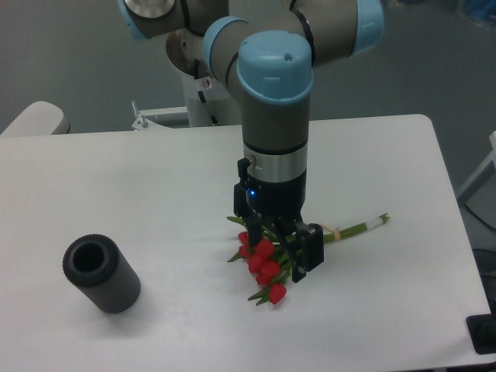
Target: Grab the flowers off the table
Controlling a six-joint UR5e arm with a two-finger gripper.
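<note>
Presently, the following items are recorded at the large white flat tabletop with rounded corners [155,178].

Item one: a small bunch of red tulip buds with green leaves and long green stems [267,267]. It is laid flat on the table, right of centre and toward the near edge. The red buds are clustered at the lower left end; the stems are run up and to the right, and a pale band [336,231] is seen around them. The cut ends are pointed toward the table's right side.

Item two: a black two-finger gripper [283,242], carried on a grey arm with pale blue joint caps [275,70]. It is pointed down at a slant over the bunch, where the buds meet the stems. One black finger [308,249] is seen high above the bunch; the other finger is also above the buds. The fingers are open well above the bunch, and the stems are neither clamped nor straddled. The tabletop is not touched either.

Item three: a dark grey hollow cylinder with a ribbed rim [101,273]. It is stood upright near the table's front left, well apart from the bunch, with its open end turned up.
</note>
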